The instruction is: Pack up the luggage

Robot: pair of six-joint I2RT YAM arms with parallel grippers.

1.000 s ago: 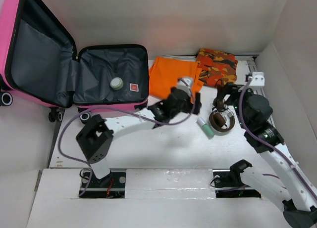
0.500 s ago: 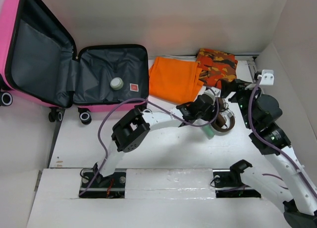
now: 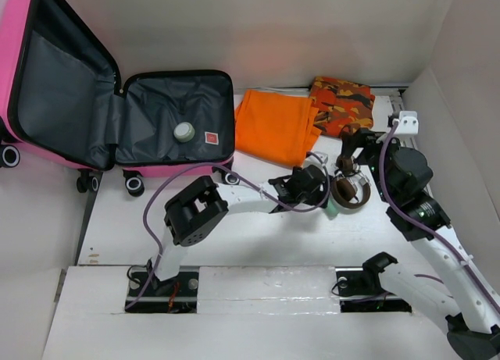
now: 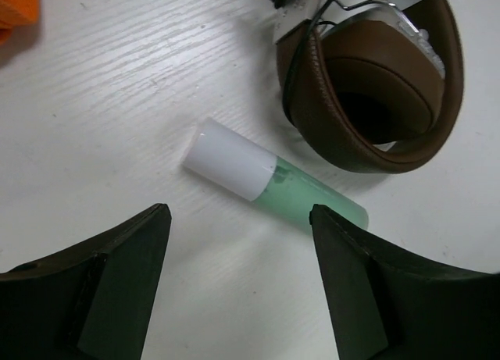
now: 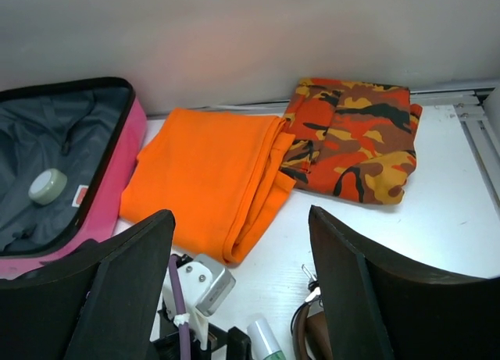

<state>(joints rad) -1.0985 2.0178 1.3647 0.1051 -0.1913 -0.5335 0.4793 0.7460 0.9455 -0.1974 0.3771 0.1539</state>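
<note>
Top view: the luggage (image 3: 70,87) lies open at 10 o'clock on the white table (image 3: 258,239), well apart from both my grippers. Its grey lining faces up, and a small round jar (image 3: 184,131) sits in its right half. A folded orange cloth (image 3: 273,126) and a camouflage cloth (image 3: 344,102) lie side by side at 12 to 1 o'clock. My left gripper (image 3: 316,194) reaches right of centre, near a green tube (image 3: 330,206) and brown headphones (image 3: 349,190). My right gripper (image 3: 351,145) is at 12 o'clock of the headphones.

Left wrist view: my fingers stand wide apart and hold nothing. The white-capped tube lies flat at 12 o'clock, just beyond their tips. The headphones are at 1 o'clock.

Right wrist view: my fingers are spread wide and empty. The luggage is at 9 o'clock and the orange cloth at 12 o'clock
</note>
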